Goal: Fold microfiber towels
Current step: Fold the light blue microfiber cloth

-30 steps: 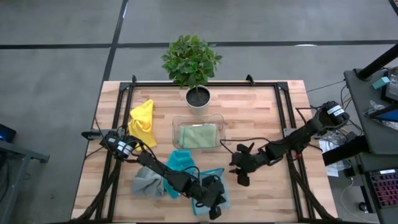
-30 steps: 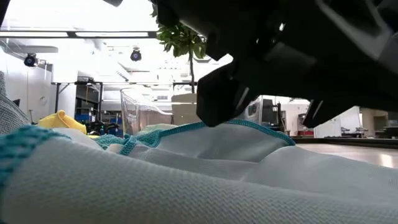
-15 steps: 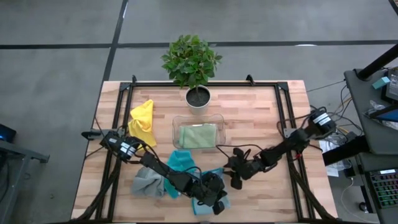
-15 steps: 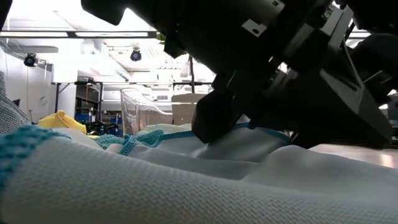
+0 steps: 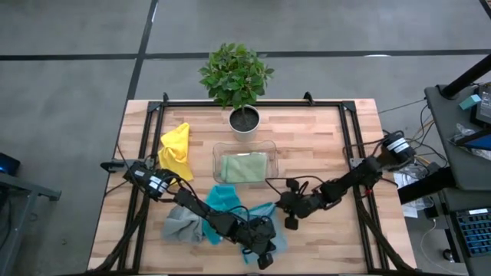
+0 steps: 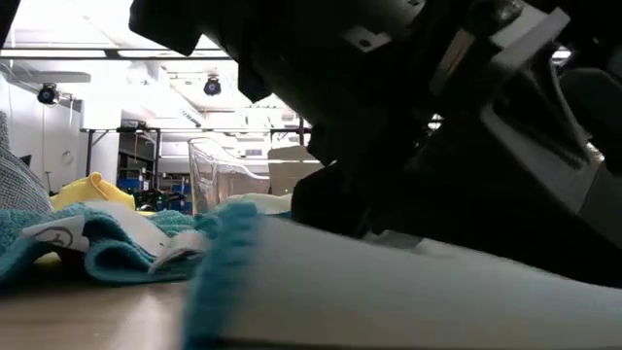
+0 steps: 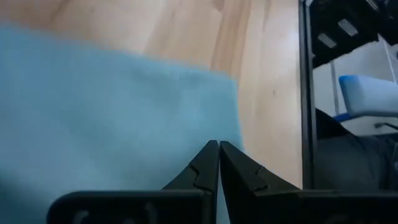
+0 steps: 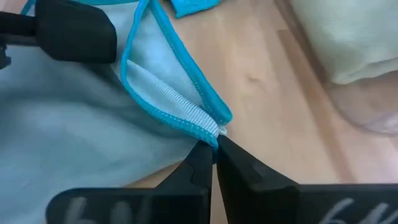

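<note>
— Jaws first: right gripper [image 8: 211,151] now clenched, pinching the hemmed corner of the blue towel [image 8: 74,124]. A second ago, half open and off to the towel's side.

— And the left gripper [image 7: 217,149]?

— Shut as before, tips pressed together low over the same towel at its front edge. Cloth between them or not: cannot tell.

— Meaning for the job?

— Corner grasp done, by the look of it. Probably about to let go of that corner again.

— Towel's place?

— Front centre of the table [image 5: 322,130], between the two grippers, rumpled rather than flat, touching the teal towel [image 5: 224,201] on its left.

— The rest?

— Grey towel [image 5: 180,224] bunched at front left beside the teal. Yellow towel [image 5: 175,149] crumpled at back left. Green towel [image 5: 244,166] flat in the tray [image 5: 217,147], seemingly finished.

— So, far along?

— Hardly. One apparently done, one in hand, three untouched.
</note>
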Controlling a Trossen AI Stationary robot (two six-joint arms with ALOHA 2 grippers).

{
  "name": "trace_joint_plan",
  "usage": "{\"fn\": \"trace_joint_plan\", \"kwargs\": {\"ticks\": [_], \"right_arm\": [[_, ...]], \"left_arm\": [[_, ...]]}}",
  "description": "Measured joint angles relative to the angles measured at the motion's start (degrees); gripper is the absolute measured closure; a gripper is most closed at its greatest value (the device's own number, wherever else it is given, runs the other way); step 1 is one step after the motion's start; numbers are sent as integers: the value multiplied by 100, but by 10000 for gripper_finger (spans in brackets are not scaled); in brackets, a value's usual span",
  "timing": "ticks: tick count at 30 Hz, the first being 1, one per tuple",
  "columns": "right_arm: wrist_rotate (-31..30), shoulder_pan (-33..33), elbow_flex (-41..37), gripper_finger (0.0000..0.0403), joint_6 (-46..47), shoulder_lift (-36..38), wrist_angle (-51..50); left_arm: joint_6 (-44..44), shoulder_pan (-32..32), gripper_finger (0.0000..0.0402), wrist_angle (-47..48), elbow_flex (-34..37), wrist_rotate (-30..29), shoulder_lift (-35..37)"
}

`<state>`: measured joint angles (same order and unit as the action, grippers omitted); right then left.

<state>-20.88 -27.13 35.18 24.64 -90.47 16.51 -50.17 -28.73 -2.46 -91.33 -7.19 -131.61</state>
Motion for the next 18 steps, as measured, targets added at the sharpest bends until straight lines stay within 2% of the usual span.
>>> {"fn": "trace_joint_plan", "kwargs": {"ticks": [5, 10, 18], "right_arm": [[57, 17, 0, 394, -213, 739, -1087], [797, 27, -2, 394, -273, 1309, -1726], [681, -34, -125, 394, -246, 1690, -2094]], "left_arm": [[-52, 20, 401, 375, 7, 430, 6], [117, 52, 401, 933, 40, 521, 189], [385, 55, 401, 1413, 81, 656, 395]]}}
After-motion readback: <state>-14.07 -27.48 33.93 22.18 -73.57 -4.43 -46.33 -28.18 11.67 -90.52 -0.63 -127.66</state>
